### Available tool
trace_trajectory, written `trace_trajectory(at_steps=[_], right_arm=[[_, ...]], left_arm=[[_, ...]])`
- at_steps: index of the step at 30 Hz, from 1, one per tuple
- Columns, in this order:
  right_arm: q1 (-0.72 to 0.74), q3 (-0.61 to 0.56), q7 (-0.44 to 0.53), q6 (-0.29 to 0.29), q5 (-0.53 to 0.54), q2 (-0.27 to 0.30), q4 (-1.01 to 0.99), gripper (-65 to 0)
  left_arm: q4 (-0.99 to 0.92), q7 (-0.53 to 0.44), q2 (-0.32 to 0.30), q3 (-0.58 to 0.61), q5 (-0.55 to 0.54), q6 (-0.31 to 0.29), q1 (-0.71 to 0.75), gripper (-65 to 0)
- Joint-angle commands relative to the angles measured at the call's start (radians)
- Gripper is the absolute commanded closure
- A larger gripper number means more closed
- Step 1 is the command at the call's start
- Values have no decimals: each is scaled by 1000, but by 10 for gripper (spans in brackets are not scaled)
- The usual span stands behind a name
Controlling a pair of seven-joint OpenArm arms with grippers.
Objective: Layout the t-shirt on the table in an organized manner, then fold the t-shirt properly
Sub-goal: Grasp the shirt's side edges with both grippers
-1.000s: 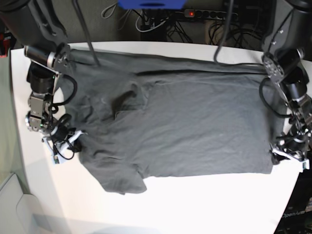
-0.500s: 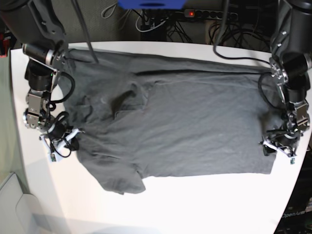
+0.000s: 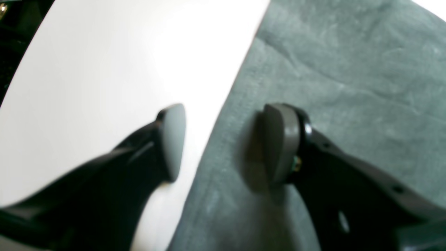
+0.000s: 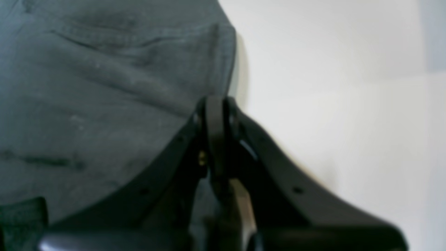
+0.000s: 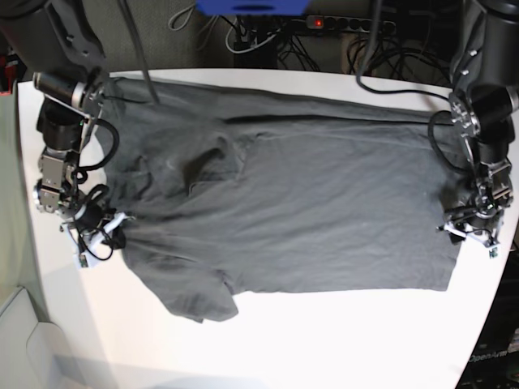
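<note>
The dark grey t-shirt (image 5: 308,219) lies spread across the white table (image 5: 340,340), neck end at the base view's left and hem at the right, with a fold near the collar (image 5: 209,166). My right gripper (image 5: 116,231) is shut on the t-shirt's left edge (image 4: 174,69), and wrinkles fan out from it; its fingers (image 4: 216,118) are pressed together. My left gripper (image 3: 226,143) stands open astride the hem. One of its fingers (image 3: 172,139) is over bare table (image 3: 104,69), the other over cloth (image 3: 348,69). In the base view this left gripper (image 5: 470,233) is at the table's right edge.
Behind the table's far edge lie a power strip (image 5: 340,23) with a red light, tangled cables and a blue object (image 5: 251,6). A pale grey surface (image 5: 24,340) sits at the lower left. The table's right edge runs close by the left gripper.
The left arm shifted slightly and lowered at the hem. The right gripper drew slightly left, taking the shirt's left edge with it.
</note>
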Motion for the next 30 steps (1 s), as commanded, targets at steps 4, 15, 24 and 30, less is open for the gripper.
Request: trace_trajectory(at_steps=[4,15,24,30], right_arm=[[-1,0,-49,-9,-32,16,3,0],[-4,0,-49,-9,-32,31,3,0],[-4,0,-49,-9,-32,26,3,0],[-4,2,-49,-9,-29,25,3,0]], left_arm=[[8,-3,16,2,3,-4,-22,-346],[8,-2,42,2,3,-4,44,-281],[17,-3,37,2,2,-4,44,-42],[19,-3,39,1,-4,-4,44,-15]])
